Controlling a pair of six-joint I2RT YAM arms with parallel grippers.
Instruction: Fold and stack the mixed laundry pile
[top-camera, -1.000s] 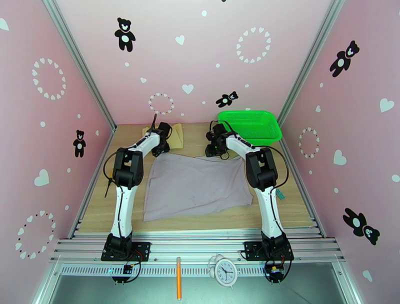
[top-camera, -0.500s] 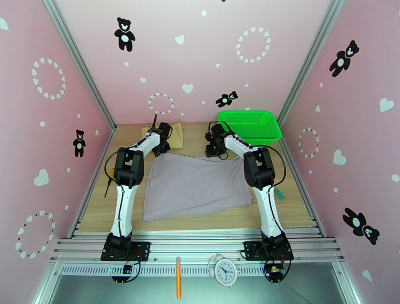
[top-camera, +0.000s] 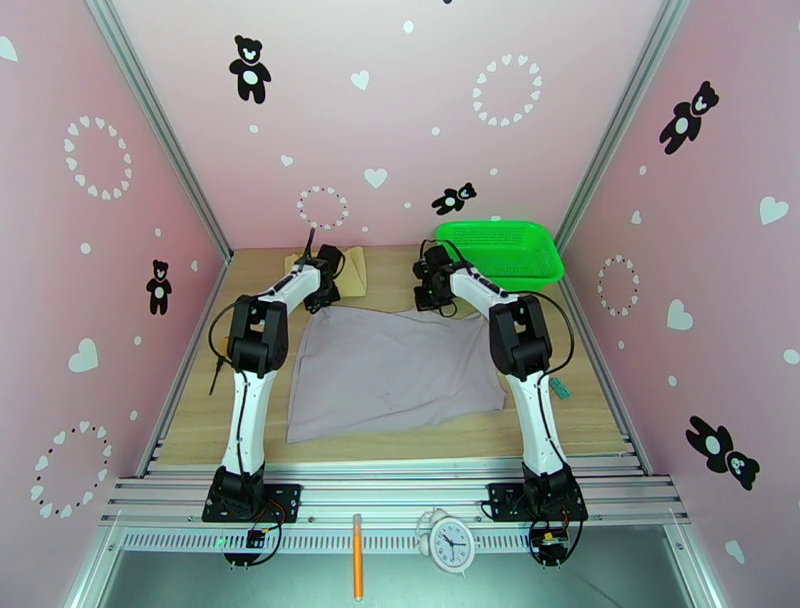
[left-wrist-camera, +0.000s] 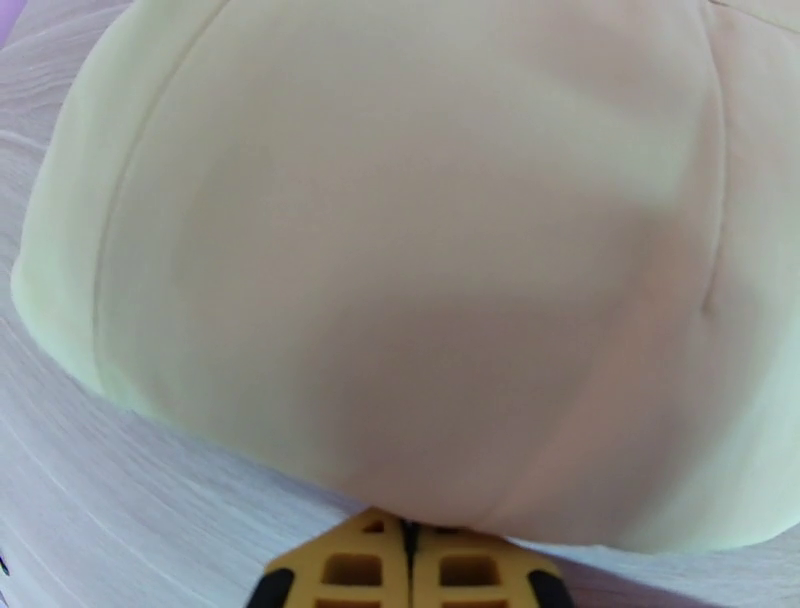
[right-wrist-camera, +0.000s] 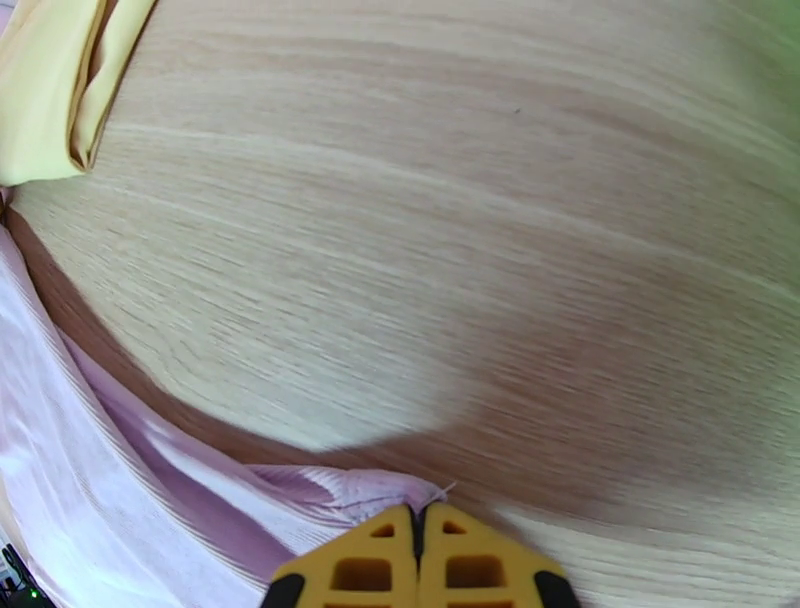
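The pale grey-lilac garment (top-camera: 390, 370) lies spread flat across the middle of the wooden table. My right gripper (top-camera: 430, 298) sits at its far right corner. In the right wrist view its yellow fingertips (right-wrist-camera: 418, 535) are shut on the bunched lilac corner (right-wrist-camera: 380, 488). The folded tan-beige cloth (top-camera: 352, 268) lies at the back left. My left gripper (top-camera: 330, 290) is low beside it, near the garment's far left corner. In the left wrist view those tips (left-wrist-camera: 408, 545) are shut right against the tan cloth's near edge (left-wrist-camera: 400, 250); whether any fabric is pinched I cannot tell.
A bright green mesh basket (top-camera: 500, 252) stands at the back right, just behind the right gripper. Pink walls close in the table on three sides. A small green item (top-camera: 560, 390) lies right of the right arm. A clock (top-camera: 450, 545) and an orange pen (top-camera: 357, 570) lie beyond the near rail.
Both grippers have gone from part open to shut. The right one has drawn the garment's far right corner up slightly. The arms have barely shifted.
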